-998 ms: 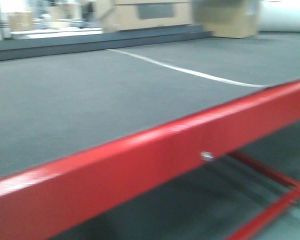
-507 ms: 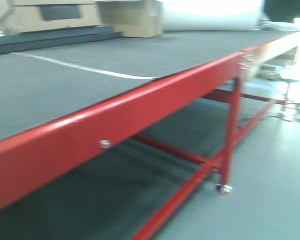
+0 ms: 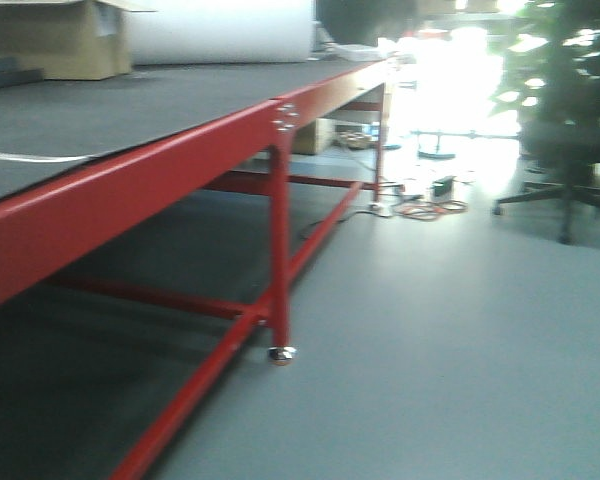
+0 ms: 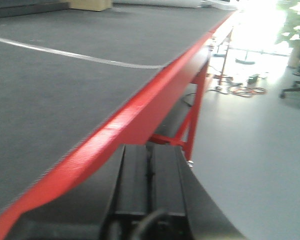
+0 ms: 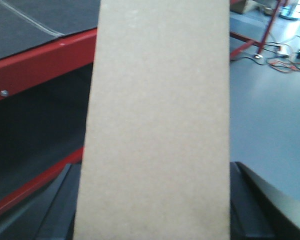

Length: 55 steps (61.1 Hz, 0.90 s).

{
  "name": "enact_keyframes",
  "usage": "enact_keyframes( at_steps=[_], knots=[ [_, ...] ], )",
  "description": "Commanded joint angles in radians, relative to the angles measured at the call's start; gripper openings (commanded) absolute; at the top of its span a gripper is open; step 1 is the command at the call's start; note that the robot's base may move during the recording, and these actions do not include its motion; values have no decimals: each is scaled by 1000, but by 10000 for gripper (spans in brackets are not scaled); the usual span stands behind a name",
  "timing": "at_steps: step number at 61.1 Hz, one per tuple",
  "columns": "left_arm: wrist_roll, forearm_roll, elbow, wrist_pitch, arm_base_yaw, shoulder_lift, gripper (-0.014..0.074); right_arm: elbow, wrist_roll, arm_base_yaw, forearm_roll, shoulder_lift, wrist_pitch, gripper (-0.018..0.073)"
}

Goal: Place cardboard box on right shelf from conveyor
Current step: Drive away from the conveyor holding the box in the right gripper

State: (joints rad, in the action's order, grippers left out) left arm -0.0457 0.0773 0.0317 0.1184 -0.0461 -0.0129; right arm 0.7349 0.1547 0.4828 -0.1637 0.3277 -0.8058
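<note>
Closest in, my right gripper has the cardboard box. The jaws are spread wide, and its dark fingers sit hard against both long edges at the bottom of the right wrist view. The plain tan face stands on end and fills the middle of that view. It is held up in front of the red rail of the conveyor, not resting on the belt. Only this camera catches the box.

Over on the other side, my left gripper is closed up. Its two black fingers lie side by side with just a thin seam between them and nothing in the grip. It sits low, just under the rail. The left wrist view gives me the long sweep of dark grey belt, with a white stripe running across it.

The front view is blurred and shows neither gripper, but it opens up the room. A red leg stands on the grey floor with cross-bars under the belt. Farther off, a brown carton and a white roll sit at the belt's far end. Beyond that are orange cables on the floor, an office chair and a green plant against bright glare.
</note>
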Motion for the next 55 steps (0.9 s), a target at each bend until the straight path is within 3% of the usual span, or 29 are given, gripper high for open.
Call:
enact_keyframes(
  at_steps=[1,55],
  knots=[
    [0,6,9,-88,-6,-14,-116,26,-9,-6,-13,9,91,141],
    [0,6,9,-88,-6,-14,-116,26,-9,-6,-13,9,91,141]
  ],
)
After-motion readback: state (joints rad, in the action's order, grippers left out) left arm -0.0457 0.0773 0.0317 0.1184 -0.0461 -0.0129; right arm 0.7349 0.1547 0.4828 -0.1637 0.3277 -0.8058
